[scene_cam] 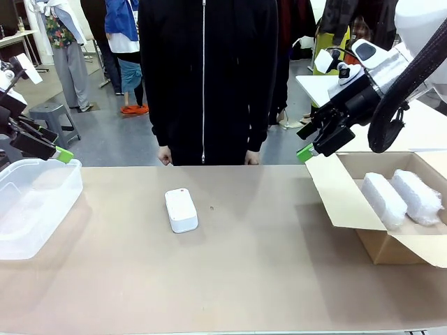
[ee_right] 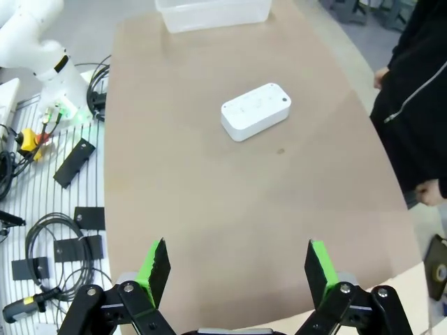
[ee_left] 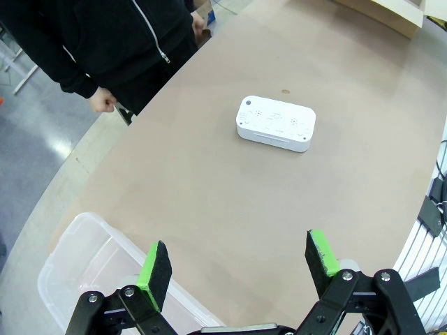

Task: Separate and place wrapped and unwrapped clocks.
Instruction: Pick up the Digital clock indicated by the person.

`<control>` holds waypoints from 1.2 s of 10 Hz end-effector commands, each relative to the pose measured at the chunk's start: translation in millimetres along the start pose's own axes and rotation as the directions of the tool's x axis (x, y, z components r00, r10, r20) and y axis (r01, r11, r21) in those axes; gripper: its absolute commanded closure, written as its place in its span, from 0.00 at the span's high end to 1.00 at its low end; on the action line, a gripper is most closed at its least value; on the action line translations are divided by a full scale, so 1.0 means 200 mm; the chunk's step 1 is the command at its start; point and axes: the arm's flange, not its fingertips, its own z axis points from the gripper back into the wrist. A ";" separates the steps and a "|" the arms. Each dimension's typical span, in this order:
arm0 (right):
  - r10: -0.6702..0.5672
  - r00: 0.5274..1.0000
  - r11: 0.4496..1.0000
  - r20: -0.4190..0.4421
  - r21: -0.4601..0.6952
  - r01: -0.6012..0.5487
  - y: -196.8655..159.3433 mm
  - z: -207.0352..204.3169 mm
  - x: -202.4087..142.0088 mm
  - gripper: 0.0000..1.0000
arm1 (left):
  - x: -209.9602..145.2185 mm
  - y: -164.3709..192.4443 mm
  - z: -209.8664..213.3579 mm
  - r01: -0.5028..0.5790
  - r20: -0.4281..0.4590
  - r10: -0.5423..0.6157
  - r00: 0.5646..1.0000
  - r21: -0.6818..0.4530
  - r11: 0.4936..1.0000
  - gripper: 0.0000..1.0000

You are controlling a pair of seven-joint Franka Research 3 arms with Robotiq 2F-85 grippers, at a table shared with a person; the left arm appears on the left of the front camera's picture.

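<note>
**A:** Where does everything sit?

**B:** The bare, smooth white rounded-rectangular plastic clock lies flat and alone on the tan table. Well to the right of that clock, two crinkly bubble-wrapped white blocks rest side by side in an open brown cardboard box. Well to its left stands a clear plastic tub, which I judge to be where it should go.

**A:** And the pincers?

**B:** Both hold nothing. The left gripper hangs over the tub, left of the clock, with its green pads wide apart. The right gripper hangs to the clock's right, by the box's raised flap, and is spread just as wide.

**A:** What could go wrong?

**B:** The shell looks slick, so a pinch near one end could make it twist or squirt free. A low sweep in from the left might clip the tub's wall. The person's hands hang just beyond the clock at the far edge, and an overshooting reach could meet them. If both arms went for the one clock, they might collide.

**A:** What can't you make out?

**B:** The tub and the box both run off the picture, so part of each interior is unseen. The wrap blurs whatever it covers. The markings on the clock's top are too small to read.
</note>
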 end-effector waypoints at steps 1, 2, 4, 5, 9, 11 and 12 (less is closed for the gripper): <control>-0.011 1.000 0.999 -0.003 0.030 0.011 -0.02 -0.02 -0.01 1.00 | 0.00 0.01 -0.01 -0.004 0.007 0.005 1.000 -0.012 1.000 1.00; -0.011 1.000 0.999 -0.003 0.030 0.011 -0.02 -0.02 -0.01 1.00 | 0.00 0.01 -0.01 -0.004 0.007 0.005 1.000 -0.012 1.000 1.00; -0.011 1.000 0.999 -0.003 0.030 0.011 -0.02 -0.02 -0.01 1.00 | 0.00 0.01 -0.01 -0.004 0.007 0.005 1.000 -0.012 1.000 1.00; -0.011 1.000 0.999 -0.003 0.030 0.011 -0.02 -0.02 -0.01 1.00 | 0.00 0.01 -0.01 -0.004 0.007 0.005 1.000 -0.012 1.000 1.00; -0.011 1.000 0.999 -0.003 0.030 0.011 -0.02 -0.02 -0.01 1.00 | 0.00 0.01 -0.01 -0.004 0.007 0.005 1.000 -0.012 1.000 1.00; -0.011 1.000 0.999 -0.003 0.030 0.011 -0.02 -0.02 -0.01 1.00 | 0.00 0.01 -0.01 -0.004 0.007 0.005 1.000 -0.012 1.000 1.00; -0.011 1.000 0.999 -0.003 0.030 0.011 -0.02 -0.02 -0.01 1.00 | 0.00 0.01 -0.01 -0.004 0.007 0.005 1.000 -0.012 1.000 1.00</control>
